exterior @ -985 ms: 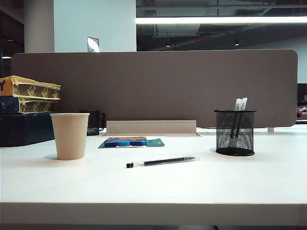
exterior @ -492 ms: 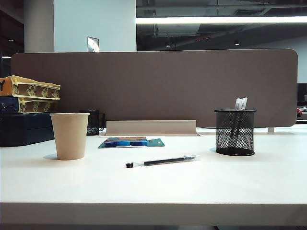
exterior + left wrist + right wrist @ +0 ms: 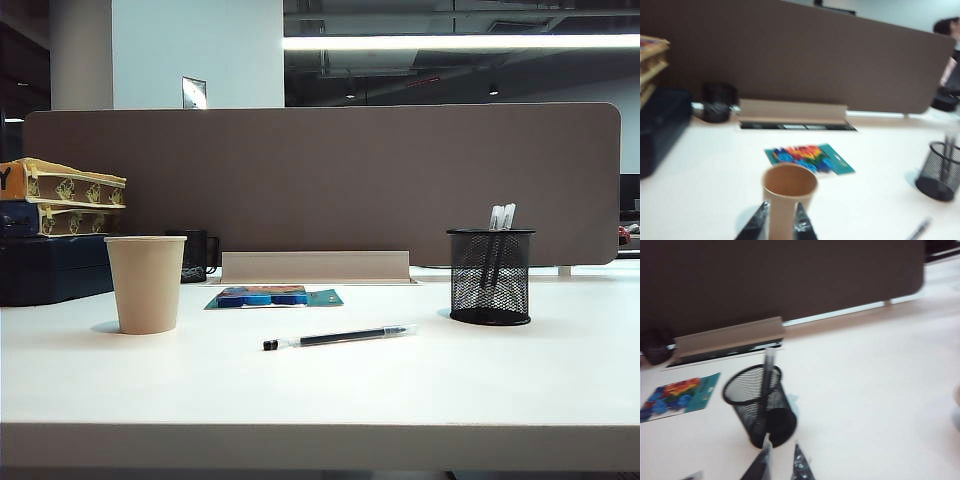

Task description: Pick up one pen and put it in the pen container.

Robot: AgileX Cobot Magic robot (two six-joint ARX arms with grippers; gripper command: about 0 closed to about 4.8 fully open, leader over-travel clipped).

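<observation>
The pen (image 3: 340, 336) lies flat on the white table (image 3: 320, 390), between the paper cup and the pen container (image 3: 490, 275). It shows blurred at the left wrist view's edge (image 3: 919, 229). The pen container is black wire mesh (image 3: 940, 170) (image 3: 760, 400), with two pens (image 3: 500, 225) standing in it. Neither arm shows in the exterior view. My left gripper (image 3: 782, 203) hangs open short of the paper cup, nothing between its fingers. My right gripper (image 3: 782, 440) is open well back from the container, holding nothing.
A beige paper cup (image 3: 146, 283) (image 3: 789, 192) stands at the left. A colourful card (image 3: 275, 297) lies behind the pen. A brown divider panel (image 3: 320, 180) closes the back, with a cable tray (image 3: 315, 266), a black mug (image 3: 197, 255) and stacked boxes (image 3: 60, 200) before it.
</observation>
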